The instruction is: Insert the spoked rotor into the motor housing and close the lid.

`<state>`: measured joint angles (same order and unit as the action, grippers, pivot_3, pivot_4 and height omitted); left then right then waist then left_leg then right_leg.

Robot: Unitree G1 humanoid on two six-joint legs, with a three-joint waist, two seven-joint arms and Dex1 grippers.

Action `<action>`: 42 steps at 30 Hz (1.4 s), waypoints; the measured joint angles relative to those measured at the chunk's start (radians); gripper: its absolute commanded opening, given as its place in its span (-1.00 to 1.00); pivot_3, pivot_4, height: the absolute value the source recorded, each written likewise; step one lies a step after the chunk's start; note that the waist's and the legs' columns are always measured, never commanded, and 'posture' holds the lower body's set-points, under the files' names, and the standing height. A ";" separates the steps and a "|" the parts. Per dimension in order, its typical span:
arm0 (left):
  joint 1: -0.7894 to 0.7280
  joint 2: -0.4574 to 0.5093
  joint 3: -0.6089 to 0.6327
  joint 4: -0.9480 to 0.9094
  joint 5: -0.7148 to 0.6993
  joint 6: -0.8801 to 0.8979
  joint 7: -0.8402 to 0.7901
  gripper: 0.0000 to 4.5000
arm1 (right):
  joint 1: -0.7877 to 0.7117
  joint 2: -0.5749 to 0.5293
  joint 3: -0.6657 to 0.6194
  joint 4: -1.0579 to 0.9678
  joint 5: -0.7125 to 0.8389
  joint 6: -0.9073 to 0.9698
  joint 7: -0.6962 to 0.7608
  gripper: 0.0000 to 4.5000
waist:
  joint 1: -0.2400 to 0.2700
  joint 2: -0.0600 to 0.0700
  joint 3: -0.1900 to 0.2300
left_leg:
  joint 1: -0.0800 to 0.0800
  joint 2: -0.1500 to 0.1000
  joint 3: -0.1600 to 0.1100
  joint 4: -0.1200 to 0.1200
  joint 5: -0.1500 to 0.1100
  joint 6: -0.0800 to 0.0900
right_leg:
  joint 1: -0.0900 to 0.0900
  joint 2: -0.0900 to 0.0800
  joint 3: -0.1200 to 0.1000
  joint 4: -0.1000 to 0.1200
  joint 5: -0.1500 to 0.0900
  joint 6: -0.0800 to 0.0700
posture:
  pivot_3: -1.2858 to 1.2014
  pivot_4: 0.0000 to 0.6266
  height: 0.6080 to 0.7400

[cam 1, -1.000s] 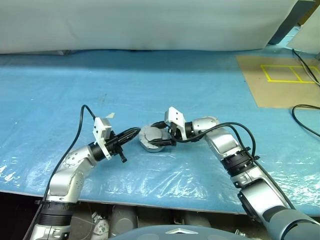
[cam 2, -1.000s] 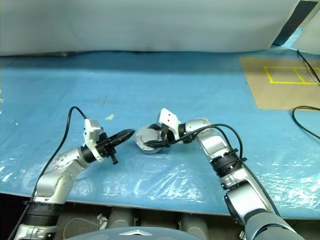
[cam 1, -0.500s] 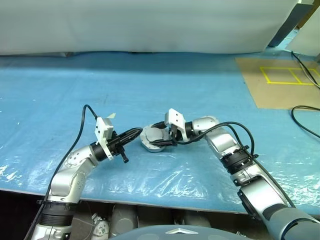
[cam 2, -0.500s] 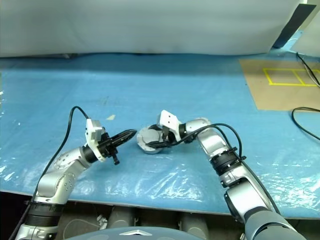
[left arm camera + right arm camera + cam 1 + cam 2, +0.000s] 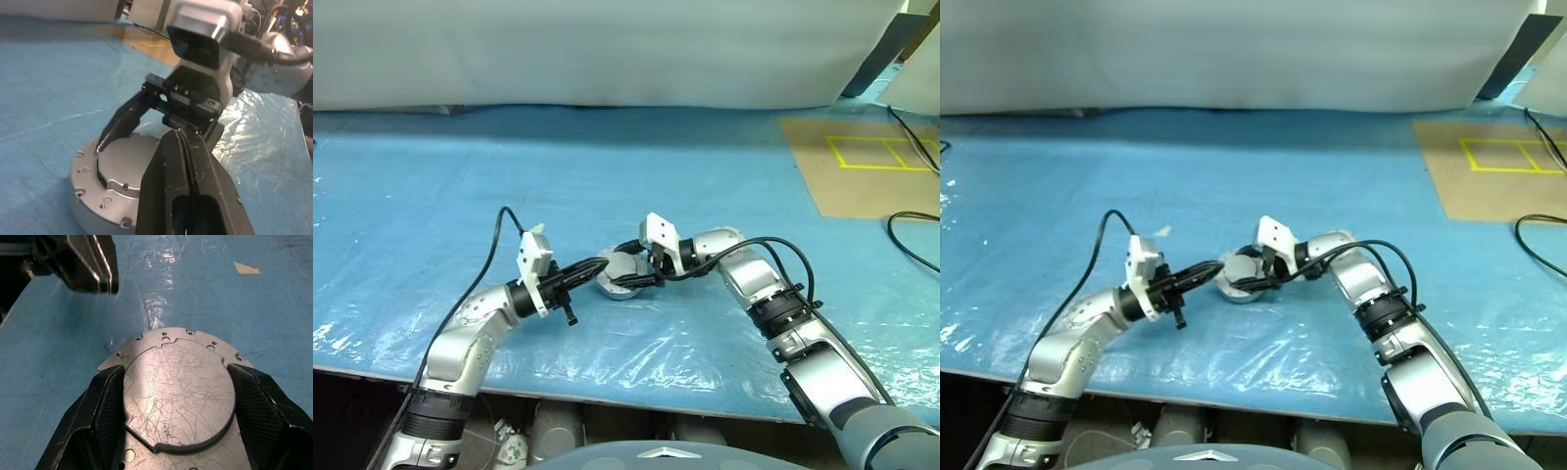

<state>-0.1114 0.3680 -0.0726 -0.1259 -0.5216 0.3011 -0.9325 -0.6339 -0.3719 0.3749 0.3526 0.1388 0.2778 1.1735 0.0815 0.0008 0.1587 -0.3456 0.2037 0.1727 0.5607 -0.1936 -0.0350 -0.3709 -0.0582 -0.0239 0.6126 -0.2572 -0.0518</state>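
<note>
Right pincer (image 5: 171, 396) grasps the round scratched grey metal lid (image 5: 178, 391) atop the squat silver housing (image 5: 105, 183); clenched left pincer (image 5: 188, 161) sits just left, touching distance.

Blue plastic sheet (image 5: 607, 176) — brown mat (image 5: 862, 166)

Lab: blue plastic-sheeted bench (image 5: 607, 166)

Left gripper (image 5: 600, 263) shifted right, closed fingers now seemingly reaching lid (image 5: 623, 267).
</note>
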 measured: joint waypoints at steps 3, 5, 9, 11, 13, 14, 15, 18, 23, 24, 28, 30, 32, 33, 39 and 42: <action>-0.012 -0.003 0.001 0.007 -0.003 0.003 0.000 -1.00 | -0.007 -0.003 -0.058 0.000 0.066 0.122 0.021 0.32 | 0.002 0.000 0.000 | -0.005 0.000 0.000 0.000 0.000 0.000 | -0.004 0.000 0.000 -0.001 0.000 0.000 | 0.03 -0.52 1.00; -0.020 -0.004 0.001 0.006 -0.003 0.003 0.000 -1.00 | -0.001 -0.022 -0.068 -0.027 0.082 0.155 0.036 0.32 | 0.002 0.000 0.000 | -0.007 0.000 0.000 -0.001 0.000 0.000 | -0.008 0.001 -0.001 -0.001 0.000 0.000 | 0.03 -0.52 1.00; -0.022 -0.009 0.000 0.006 -0.003 0.003 0.000 -1.00 | 0.039 -0.058 -0.058 -0.113 0.082 0.160 0.051 0.32 | -0.002 0.000 0.000 | -0.014 0.001 0.000 -0.003 0.003 -0.003 | -0.016 0.002 -0.001 0.000 0.000 0.000 | 0.03 -0.52 1.00; -0.020 -0.012 -0.002 0.006 -0.003 0.004 0.000 -1.00 | 0.050 -0.063 -0.052 -0.141 0.078 0.160 0.049 0.32 | -0.007 0.000 0.000 | -0.017 0.002 0.000 -0.003 0.003 -0.002 | -0.019 0.003 -0.001 0.000 0.001 0.001 | 0.03 -0.52 1.00; -0.018 -0.014 -0.004 0.004 -0.003 0.005 0.000 -1.00 | 0.057 -0.063 -0.049 -0.151 0.078 0.160 0.044 0.32 | -0.011 0.000 0.000 | -0.018 0.002 0.000 -0.003 0.003 -0.002 | -0.020 0.003 -0.001 0.001 0.001 0.001 | 0.03 -0.52 1.00; -0.016 -0.015 -0.005 0.001 -0.003 0.006 0.000 -1.00 | 0.057 -0.060 -0.052 -0.149 0.080 0.165 0.042 0.32 | -0.012 0.000 0.000 | -0.018 0.002 0.000 -0.003 0.003 -0.003 | -0.019 0.003 -0.001 0.001 0.001 0.001 | 0.03 -0.52 1.00; -0.015 -0.015 -0.005 -0.003 -0.003 0.007 0.000 -1.00 | 0.057 -0.057 -0.057 -0.146 0.084 0.173 0.039 0.32 | -0.013 0.000 0.000 | -0.017 0.002 0.000 -0.003 0.003 -0.004 | -0.019 0.003 -0.001 0.001 0.001 0.000 | 0.03 -0.52 1.00; -0.004 -0.015 -0.004 -0.010 -0.004 0.011 0.002 -1.00 | 0.049 -0.030 -0.093 -0.105 0.106 0.211 0.017 0.32 | -0.013 0.000 0.000 | -0.016 0.002 0.000 -0.003 0.003 -0.004 | -0.019 0.003 -0.001 0.001 0.000 0.000 | 0.03 -0.52 1.00; 0.008 -0.019 -0.005 -0.025 -0.005 0.014 0.010 -1.00 | 0.050 0.004 -0.096 -0.075 0.092 0.171 -0.037 0.32 | -0.015 0.000 0.000 | -0.012 0.002 0.001 0.000 0.003 -0.003 | -0.016 0.003 0.000 0.004 0.000 0.000 | 0.03 -0.52 1.00; 0.011 -0.020 -0.005 -0.031 -0.006 0.014 0.012 -1.00 | 0.056 0.013 -0.090 -0.076 0.082 0.152 -0.052 0.32 | -0.016 -0.001 0.000 | -0.009 0.003 0.001 0.000 0.002 -0.003 | -0.015 0.003 0.000 0.004 0.000 0.000 | 0.03 -0.52 1.00; 0.013 -0.022 -0.005 -0.036 -0.006 0.016 0.013 -1.00 | 0.062 0.031 -0.055 -0.074 0.030 0.060 -0.101 0.32 | -0.020 -0.001 0.000 | -0.003 0.003 0.001 -0.001 0.000 0.000 | -0.011 0.003 0.001 0.004 0.000 0.000 | 0.03 -0.52 1.00; 0.012 -0.024 -0.005 -0.036 -0.006 0.016 0.013 -1.00 | 0.061 0.037 -0.046 -0.069 0.011 0.023 -0.125 0.32 | -0.020 -0.001 0.000 | -0.003 0.002 0.001 -0.001 0.000 0.000 | -0.011 0.003 0.001 0.004 0.000 0.001 | 0.03 -0.52 1.00; 0.012 -0.024 -0.005 -0.036 -0.006 0.016 0.012 -1.00 | 0.056 0.043 -0.040 -0.057 -0.001 -0.007 -0.141 0.32 | -0.021 -0.001 0.000 | -0.003 0.002 0.001 -0.001 0.000 0.000 | -0.011 0.003 0.002 0.004 0.000 0.000 | 0.03 -0.52 1.00; 0.011 -0.024 -0.006 -0.036 -0.006 0.016 0.012 -1.00 | 0.053 0.042 -0.036 -0.051 -0.005 -0.019 -0.141 0.32 | -0.022 -0.001 0.000 | -0.003 0.002 0.001 -0.001 0.000 0.000 | -0.011 0.003 0.001 0.004 0.000 0.000 | 0.03 -0.52 1.00; 0.003 -0.038 -0.012 -0.036 -0.006 0.017 0.012 -1.00 | 0.004 0.038 -0.023 0.017 -0.026 -0.067 -0.164 0.32 | -0.026 -0.001 0.000 | -0.004 0.002 0.002 -0.001 0.000 0.000 | -0.011 0.002 0.002 0.004 0.001 0.000 | 0.03 -0.52 1.00; 0.004 -0.046 -0.020 -0.037 -0.006 0.017 0.013 -1.00 | -0.035 0.068 -0.067 0.070 -0.014 0.001 -0.214 0.32 | -0.027 -0.001 0.000 | -0.004 0.002 0.002 -0.001 0.000 0.000 | -0.011 0.002 0.002 0.004 0.001 -0.001 | 0.03 -0.52 1.00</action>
<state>-0.1075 0.3222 -0.0927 -0.1628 -0.5278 0.3184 -0.9196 -0.6692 -0.3040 0.3076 0.4227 0.1250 0.2785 0.9594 0.0543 0.0002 0.1588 -0.3500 0.2052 0.1745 0.5596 -0.1933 -0.0346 -0.3823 -0.0566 -0.0223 0.6163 -0.2564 -0.0524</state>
